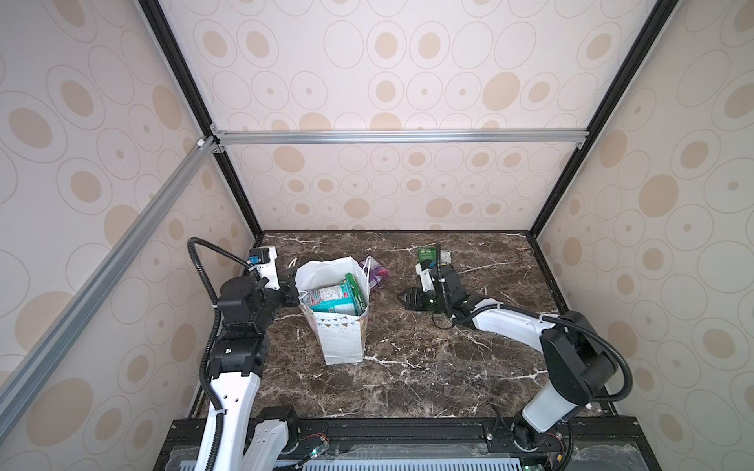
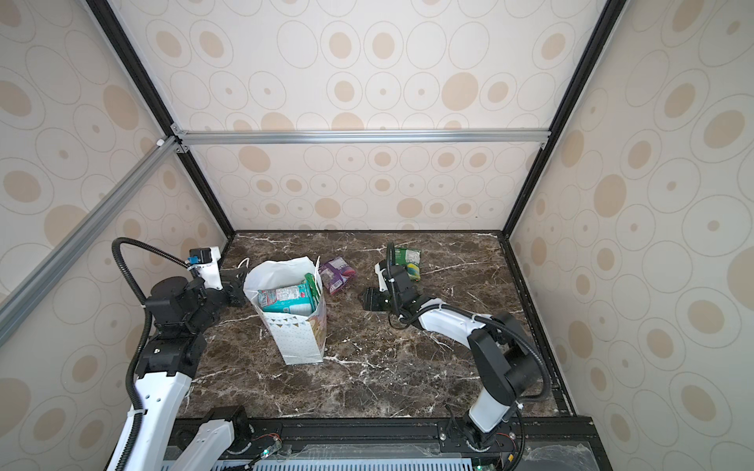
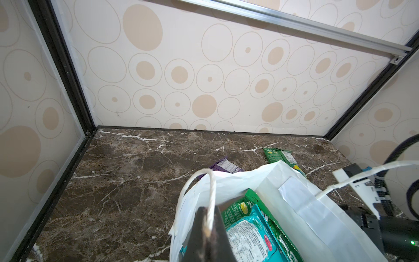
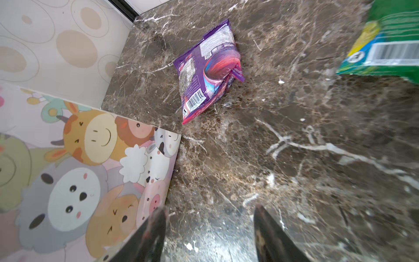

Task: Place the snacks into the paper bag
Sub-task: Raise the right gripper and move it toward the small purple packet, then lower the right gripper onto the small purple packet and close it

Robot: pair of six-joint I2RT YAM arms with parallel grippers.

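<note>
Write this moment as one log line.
left end effector: shut on bag handle | right end effector: open, empty | purple packet, green packet: on table

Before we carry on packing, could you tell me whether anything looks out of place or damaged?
The purple packet, lying on the table just beyond the paper bag, is buckled, one end curled over. The bag's rim looks pulled askew where the left hand pinches its cord handle. Nothing looks spilled.
</note>
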